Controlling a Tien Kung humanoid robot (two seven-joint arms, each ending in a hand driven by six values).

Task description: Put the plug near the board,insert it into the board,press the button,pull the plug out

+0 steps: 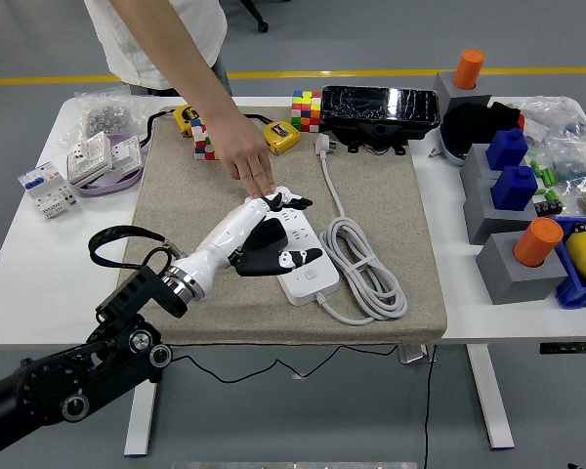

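A white power strip (308, 278) lies on the beige mat (176, 195), and its white cable (366, 264) is coiled to its right. My left hand (291, 231) is over the strip's middle. Its fingers (291, 201) and thumb (301, 258) are spread on either side of a black plug (264, 249), which sits against the strip's top face. How deep the plug sits is hidden by the hand. A person's hand (249, 161) presses on the strip's far end. The strip's own white plug (322, 145) lies loose at the mat's far side. My right arm is out of view.
Colour cubes (307, 109), a yellow tape measure (281, 135) and a black box (379, 107) line the mat's far edge. Grey blocks with blue and orange pegs (516, 186) stand at the right. White electrical parts (83, 166) lie at the left.
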